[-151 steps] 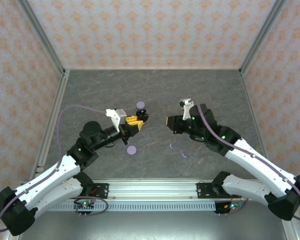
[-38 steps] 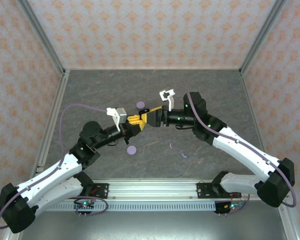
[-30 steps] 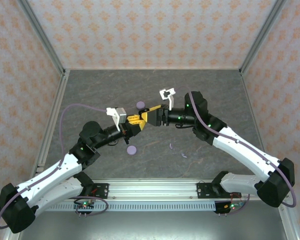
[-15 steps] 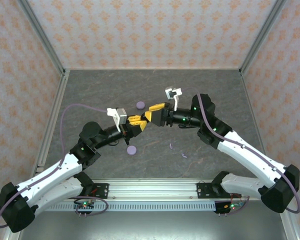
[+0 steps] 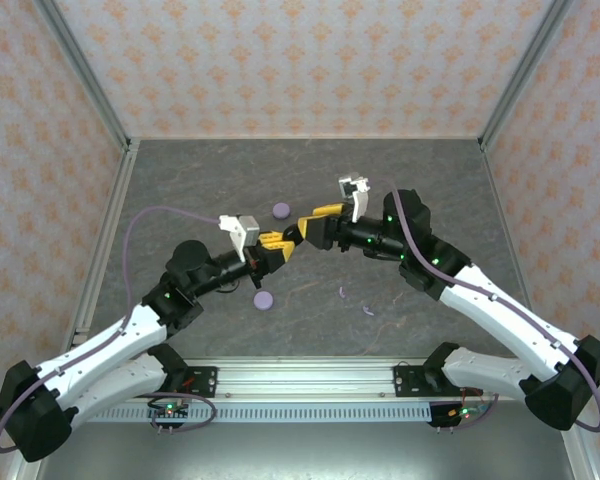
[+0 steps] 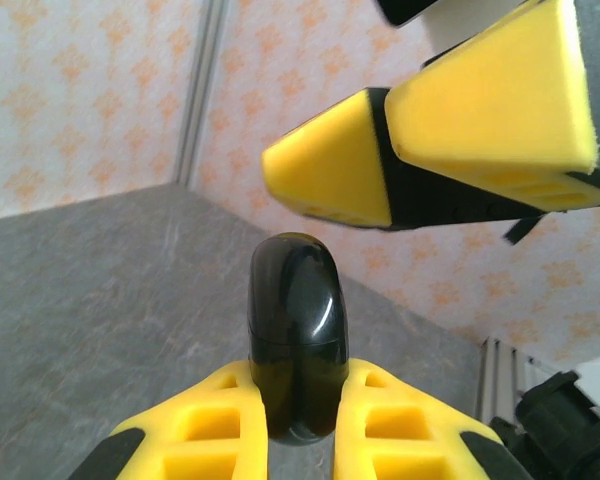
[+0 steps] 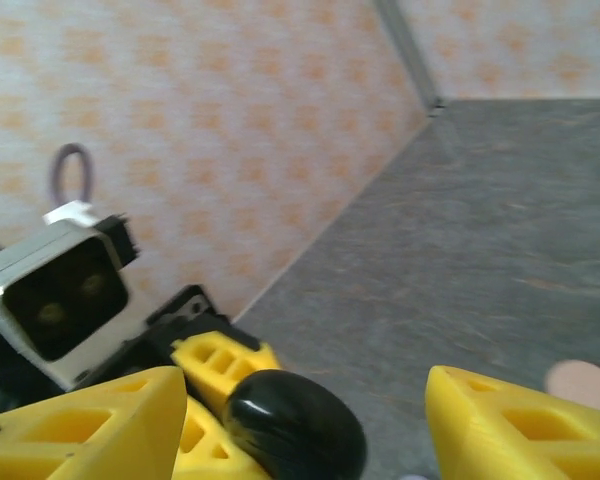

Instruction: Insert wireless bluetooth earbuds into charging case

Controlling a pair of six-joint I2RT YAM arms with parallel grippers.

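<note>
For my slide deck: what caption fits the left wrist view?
A glossy black case clamped upright in the left gripper, the open right gripper poised just above it.

light: bright, even, soft shadows | right wrist: blurred | left wrist: sharp

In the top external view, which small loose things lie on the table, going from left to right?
nearer lavender disc → farther lavender disc → first curved lavender scrap → second curved lavender scrap
</note>
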